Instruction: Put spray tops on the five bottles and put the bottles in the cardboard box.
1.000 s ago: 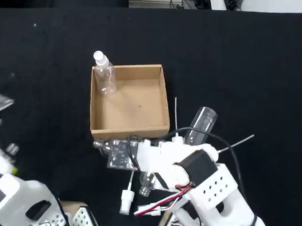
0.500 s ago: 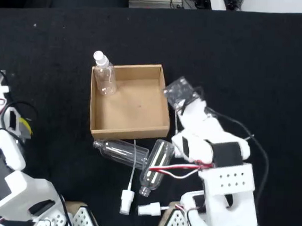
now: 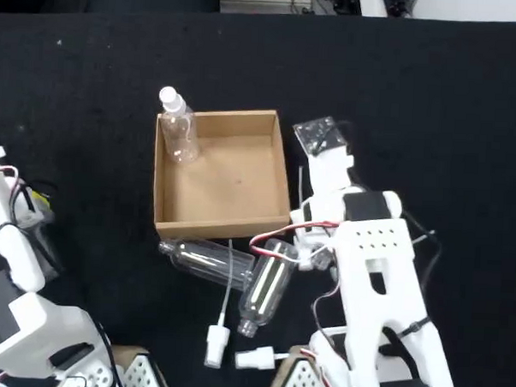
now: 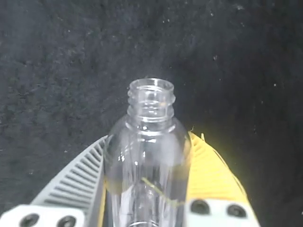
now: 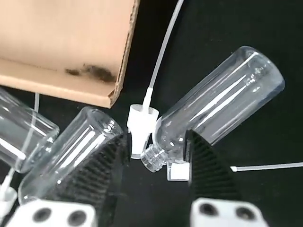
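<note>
Two robot arms stand at a black surface [image 3: 433, 98] scattered with clear plastic bottles and white spray tops. One capped bottle [image 3: 179, 126], its spray top already on, stands upright in the far left corner of the open cardboard box [image 3: 222, 224]. Just in front of the box two uncapped bottles lie on their sides, a long bottle [image 3: 205, 261] along the near wall and an angled bottle [image 3: 267, 288] touching its end. Near the front edge lie two loose tops, a tubed top [image 3: 215, 342] whose thin tube crosses the long bottle and a short top [image 3: 255, 359] beside it.

Seen from the right wrist, the right tool [image 5: 156, 139] is partly open, its black jaws on either side of the threaded neck of a third open bottle [image 5: 222, 94] lying by the box's corner. A white spray top [image 5: 141, 124] with a long tube rests just beside that neck, and a dark smudge [image 5: 92, 72] marks the cardboard wall.

At the surface's left side, the left tool [image 4: 147, 144] grips a held bottle [image 4: 150, 101] by the shoulders, one grey jaw and one yellow, the open threaded mouth pointing out over the dark surface
</note>
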Action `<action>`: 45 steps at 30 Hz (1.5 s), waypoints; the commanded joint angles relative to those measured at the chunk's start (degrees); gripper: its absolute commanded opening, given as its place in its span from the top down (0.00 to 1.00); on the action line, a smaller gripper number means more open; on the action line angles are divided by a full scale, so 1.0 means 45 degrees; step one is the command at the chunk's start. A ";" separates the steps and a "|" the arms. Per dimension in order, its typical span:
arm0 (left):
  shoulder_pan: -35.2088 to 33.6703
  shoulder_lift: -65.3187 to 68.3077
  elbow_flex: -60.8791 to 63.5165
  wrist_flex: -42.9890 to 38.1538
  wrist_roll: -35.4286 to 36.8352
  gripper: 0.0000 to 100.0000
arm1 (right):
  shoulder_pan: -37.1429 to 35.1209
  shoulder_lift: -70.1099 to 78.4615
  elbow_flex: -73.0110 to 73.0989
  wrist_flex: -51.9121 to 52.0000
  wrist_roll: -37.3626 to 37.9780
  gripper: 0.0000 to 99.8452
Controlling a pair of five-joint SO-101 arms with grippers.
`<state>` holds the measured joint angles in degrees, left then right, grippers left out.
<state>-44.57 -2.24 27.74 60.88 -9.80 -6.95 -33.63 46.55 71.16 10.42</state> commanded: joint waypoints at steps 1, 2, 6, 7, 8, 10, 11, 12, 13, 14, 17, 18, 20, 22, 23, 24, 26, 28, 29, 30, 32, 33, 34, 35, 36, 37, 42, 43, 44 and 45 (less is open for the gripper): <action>0.0303 -0.0274 0.0107 -0.0625 0.0977 0.94 | 0.0215 0.0049 -0.0733 -0.0352 -0.0606 0.84; 0.0381 -0.0274 0.0107 -0.0625 0.1172 0.94 | 0.0234 0.0049 -0.0713 -0.0469 -0.0742 0.84; 0.0635 -0.0625 0.0205 -0.0625 0.1758 0.94 | 0.0996 0.0049 -0.0772 -0.0821 -0.1309 0.84; 0.0674 -0.0957 0.0322 -0.0586 0.1856 0.94 | 0.1133 0.0068 -0.0733 -0.0957 -0.1309 0.84; 0.0713 -0.1387 0.0498 -0.0527 0.1973 0.94 | 0.1192 0.0088 -0.0713 -0.1035 -0.1309 0.84; 0.0733 -0.2598 0.0928 -0.0469 0.2188 0.94 | 0.1211 0.0440 -0.0752 -0.1016 -0.1309 0.84; 0.0811 -0.3243 0.1143 -0.0508 0.2188 0.94 | 0.1211 0.0694 -0.0772 -0.1016 -0.1309 0.84; 0.0908 -0.3770 0.1377 -0.0567 0.2208 0.94 | 0.1153 0.0947 -0.0811 -0.1035 -0.1309 0.84; 0.1026 -0.4298 0.1631 -0.0567 0.2227 0.94 | 0.1094 0.1143 -0.0811 -0.1094 -0.1328 0.84; 0.1221 -0.4708 0.1944 -0.0567 0.2344 0.94 | 0.0938 0.1280 -0.0830 -0.1133 -0.1485 0.84; 0.1866 -0.5275 0.2491 -0.0567 0.2676 0.94 | 0.0176 0.1553 -0.0889 -0.1153 -0.1856 0.84; 0.2042 -0.5275 0.2549 -0.0567 0.2891 0.94 | -0.0098 0.1592 -0.0889 -0.1289 -0.1973 0.84; 0.2256 -0.5255 0.2628 -0.0567 0.3341 0.94 | -0.0410 0.1690 -0.0850 -0.1700 -0.2247 0.84; 0.2335 -0.5294 0.2628 -0.0547 0.3575 0.94 | -0.0410 0.2002 -0.0869 -0.2168 -0.2305 0.84; 0.2354 -0.5372 0.2628 -0.0547 0.3614 0.94 | -0.0410 0.2256 -0.0869 -0.2422 -0.2305 0.84; 0.2452 -0.5411 0.2608 -0.0547 0.3595 0.94 | -0.0410 0.2569 -0.0869 -0.2657 -0.2305 0.84; 0.2569 -0.5411 0.2510 -0.0527 0.3556 0.94 | -0.0371 0.3331 -0.0869 -0.3145 -0.2383 0.84; 0.2745 -0.5411 0.2374 -0.0567 0.3595 0.94 | -0.0352 0.3937 -0.0889 -0.3556 -0.2540 0.84; 0.2842 -0.5333 0.2237 -0.0488 0.3614 0.94 | -0.0352 0.4190 -0.0889 -0.3712 -0.2637 0.84; 0.2882 -0.5294 0.2139 -0.0488 0.3614 0.94 | -0.0274 0.4347 -0.0889 -0.3829 -0.2696 0.84; 0.2901 -0.5294 0.2022 -0.0547 0.3634 0.94 | -0.0156 0.4503 -0.0869 -0.4063 -0.2833 0.84; 0.2901 -0.5275 0.1963 -0.0547 0.3634 0.94 | -0.0137 0.4503 -0.0850 -0.4142 -0.2833 0.84; 0.2882 -0.5275 0.1963 -0.0547 0.3634 0.94 | -0.0117 0.4523 -0.0811 -0.4200 -0.2813 0.84; 0.2882 -0.5275 0.1963 -0.0567 0.3634 0.94 | -0.0078 0.4581 -0.0811 -0.4181 -0.2813 0.84; 0.2882 -0.5275 0.1963 -0.0567 0.3634 0.94 | -0.0020 0.4581 -0.0811 -0.4181 -0.2813 0.84; 0.2882 -0.5275 0.2002 -0.0567 0.3634 0.94 | -0.0020 0.4503 -0.0811 -0.4181 -0.2813 0.84; 0.2882 -0.5275 0.2510 -0.0860 0.3634 0.94 | 0.0410 0.4444 -0.1045 -0.3458 -0.2813 0.84; 0.2862 -0.5275 0.2647 -0.1035 0.3634 0.94 | 0.0430 0.4366 -0.1123 -0.3223 -0.2813 0.84; 0.2862 -0.5275 0.2803 -0.1231 0.3634 0.94 | 0.0488 0.4249 -0.1143 -0.2969 -0.2794 0.84; 0.2862 -0.5275 0.2921 -0.1387 0.3634 0.94 | 0.0508 0.4073 -0.1162 -0.2755 -0.2794 0.84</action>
<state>-32.26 -23.69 40.22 57.63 6.20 -6.51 -13.32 45.05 55.34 -1.80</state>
